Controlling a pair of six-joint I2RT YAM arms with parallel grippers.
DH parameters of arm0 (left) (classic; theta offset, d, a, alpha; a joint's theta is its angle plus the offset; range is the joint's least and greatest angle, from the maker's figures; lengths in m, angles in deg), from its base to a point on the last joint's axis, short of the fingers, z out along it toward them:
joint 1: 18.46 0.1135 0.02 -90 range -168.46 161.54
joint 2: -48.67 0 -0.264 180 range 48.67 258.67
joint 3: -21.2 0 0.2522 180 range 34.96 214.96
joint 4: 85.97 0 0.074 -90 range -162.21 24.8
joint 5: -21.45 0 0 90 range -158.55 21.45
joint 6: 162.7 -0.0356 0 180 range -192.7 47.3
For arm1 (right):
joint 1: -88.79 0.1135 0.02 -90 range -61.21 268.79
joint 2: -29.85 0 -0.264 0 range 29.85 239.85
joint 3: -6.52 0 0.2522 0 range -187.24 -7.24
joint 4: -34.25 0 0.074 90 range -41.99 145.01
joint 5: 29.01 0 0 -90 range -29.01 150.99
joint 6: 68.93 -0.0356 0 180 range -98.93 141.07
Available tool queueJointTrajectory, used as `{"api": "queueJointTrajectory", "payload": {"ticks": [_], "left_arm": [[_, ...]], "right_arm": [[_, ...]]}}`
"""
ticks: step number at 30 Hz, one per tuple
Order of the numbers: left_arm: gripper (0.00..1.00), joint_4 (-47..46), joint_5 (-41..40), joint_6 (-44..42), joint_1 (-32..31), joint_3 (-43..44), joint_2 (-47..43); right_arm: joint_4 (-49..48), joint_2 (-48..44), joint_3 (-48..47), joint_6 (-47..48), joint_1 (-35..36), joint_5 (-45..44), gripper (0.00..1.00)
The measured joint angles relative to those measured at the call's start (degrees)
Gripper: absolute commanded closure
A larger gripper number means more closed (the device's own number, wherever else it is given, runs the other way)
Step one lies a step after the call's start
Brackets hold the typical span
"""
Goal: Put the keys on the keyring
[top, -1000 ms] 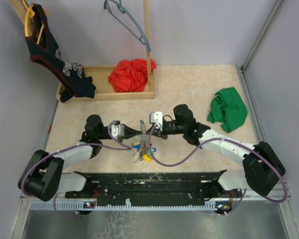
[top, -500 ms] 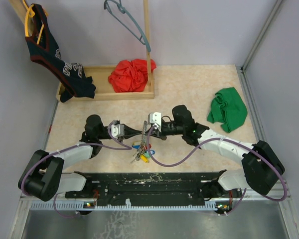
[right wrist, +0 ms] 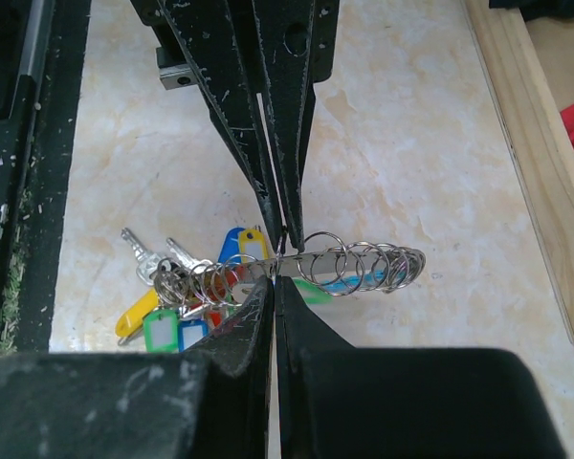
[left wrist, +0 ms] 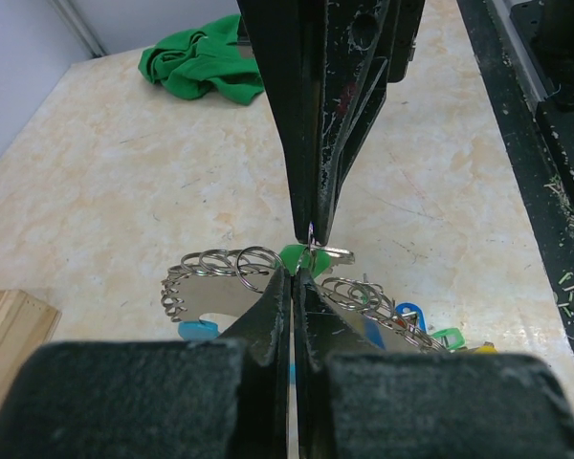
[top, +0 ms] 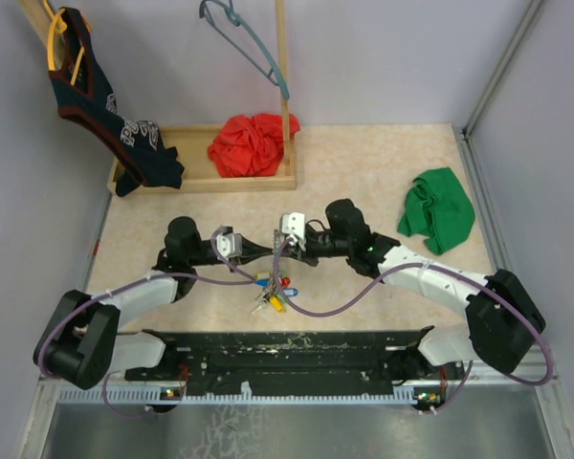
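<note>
Left claw (left wrist: 292,277), right claw (right wrist: 275,282) shut tight, tips meeting at keyring (right wrist: 364,263); arms stretched inward.

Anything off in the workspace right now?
Nothing spilled or broken. Left gripper and right gripper are shut tip to tip at the keyring, keys bunched at one end. Only stray item: a crumpled green cloth on the table.
</note>
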Motion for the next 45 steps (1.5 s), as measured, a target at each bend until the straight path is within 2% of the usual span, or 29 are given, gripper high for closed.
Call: {"api": "queueJointTrajectory", "payload": {"ticks": [22, 45], "left_arm": [[1.0, 14.3, -8.7, -2.1, -2.6, 4.8, -2.1], [1.0, 20.3, -17.9, 10.1, -3.3, 8.8, -2.1]], "right_arm": [[5.5, 2.5, -3.7, 5.2, 1.2, -5.8, 1.0], [4.4, 2.2, -3.0, 13.5, 4.6, -14.8, 1.0]]}}
